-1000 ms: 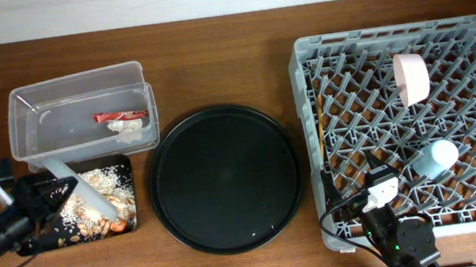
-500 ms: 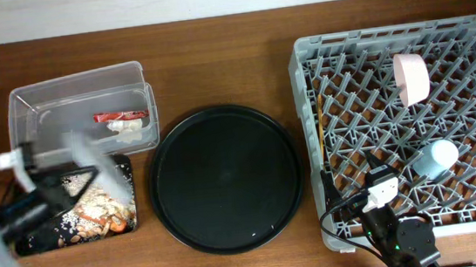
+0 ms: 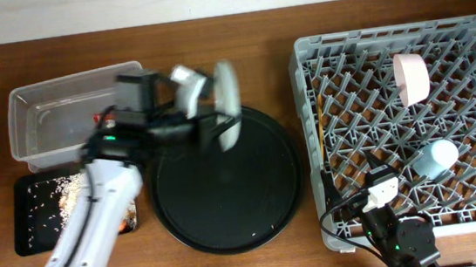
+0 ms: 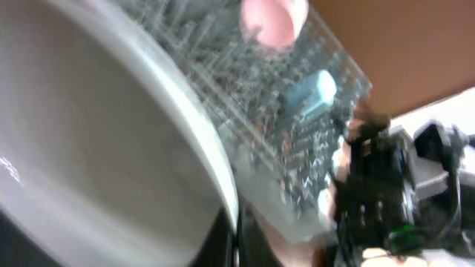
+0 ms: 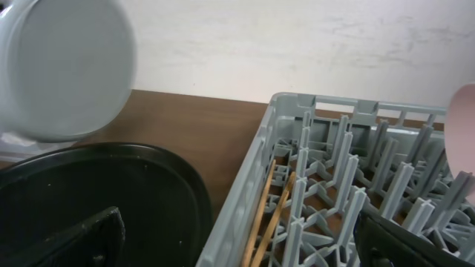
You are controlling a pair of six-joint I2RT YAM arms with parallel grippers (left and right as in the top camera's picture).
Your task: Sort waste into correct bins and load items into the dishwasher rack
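My left gripper (image 3: 212, 123) is shut on the pale grey plate (image 3: 227, 104), holding it on edge above the far part of the round black tray; the plate fills the left half of the left wrist view (image 4: 89, 126) and shows in the right wrist view (image 5: 63, 67). The grey dishwasher rack (image 3: 473, 32) holds the pinkish-white bowl (image 3: 410, 77), the light blue cup (image 3: 433, 158) and the chopsticks (image 3: 320, 134) along its left wall. Rice scraps lie in the flat black tray (image 3: 34, 245). The clear tub (image 3: 39, 117) is partly hidden by my arm. My right gripper (image 5: 237, 222) is open and empty at the rack's near left corner.
The large round black tray (image 3: 226, 196) lies between the bins and the rack. My left arm reaches across the flat tray and the tub's right end. The right arm's base (image 3: 397, 241) sits at the table's front edge.
My left arm has swung from over the flat black tray up and to the right, carrying the plate over the round tray. The right arm has not moved.
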